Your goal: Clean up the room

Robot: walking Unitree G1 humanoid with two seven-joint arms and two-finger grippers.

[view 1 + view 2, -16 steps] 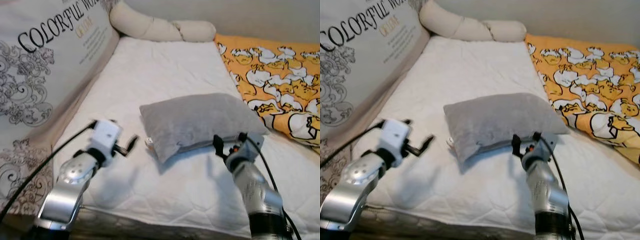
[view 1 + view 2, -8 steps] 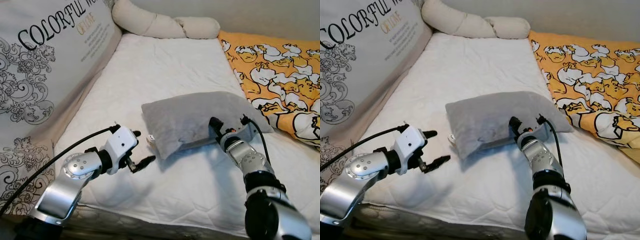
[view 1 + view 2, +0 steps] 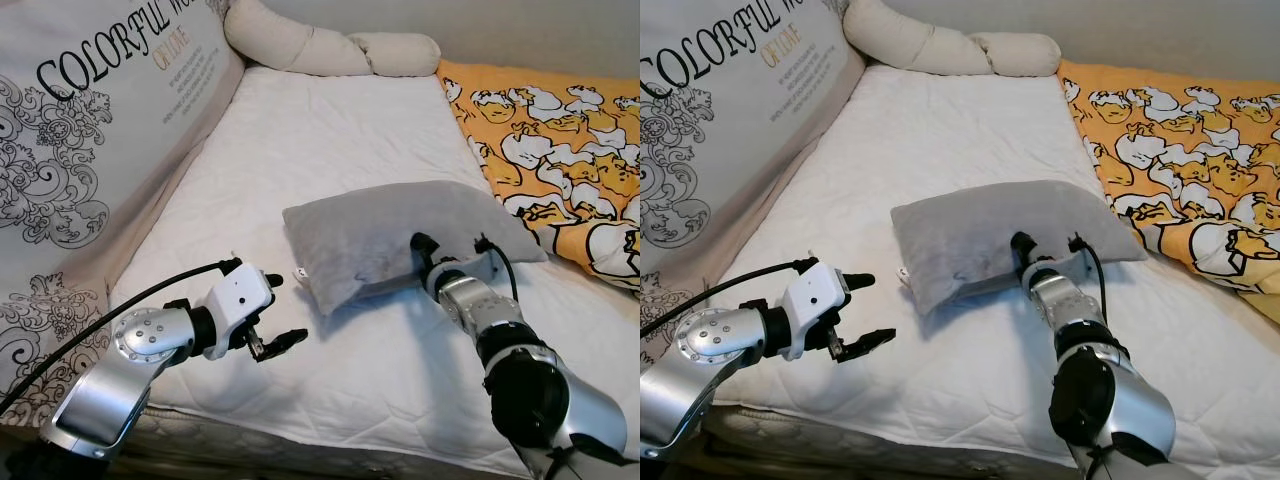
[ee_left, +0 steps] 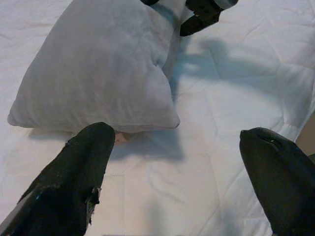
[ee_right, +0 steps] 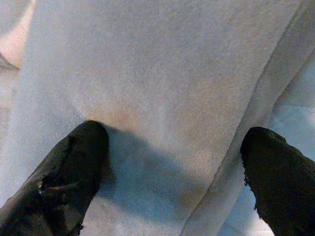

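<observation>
Looking down from the head camera, I see a grey pillow (image 3: pixel 400 235) lying flat near the middle of a white bed (image 3: pixel 330 130), with a small white tag at its near left corner. My right claw (image 3: pixel 448 252) is at the pillow's near edge; its fingertips are partly hidden against the fabric there. From the right wrist camera both fingers stand wide apart, one pressing on the grey cover, the other just off its seam; nothing is gripped. My left claw (image 3: pixel 866 310) hovers above the mattress to the left of the pillow, fingers spread wide and empty. The left wrist camera shows the pillow's corner between those fingers and the right claw (image 4: pixel 199 12) at the far side, cut off by the frame.

A large printed cushion (image 3: pixel 90 130) leans along the bed's left side, its lettering cropped. A cream bolster (image 3: pixel 320 50) lies across the head. An orange patterned blanket (image 3: pixel 560 150) covers the right side, running out of frame.
</observation>
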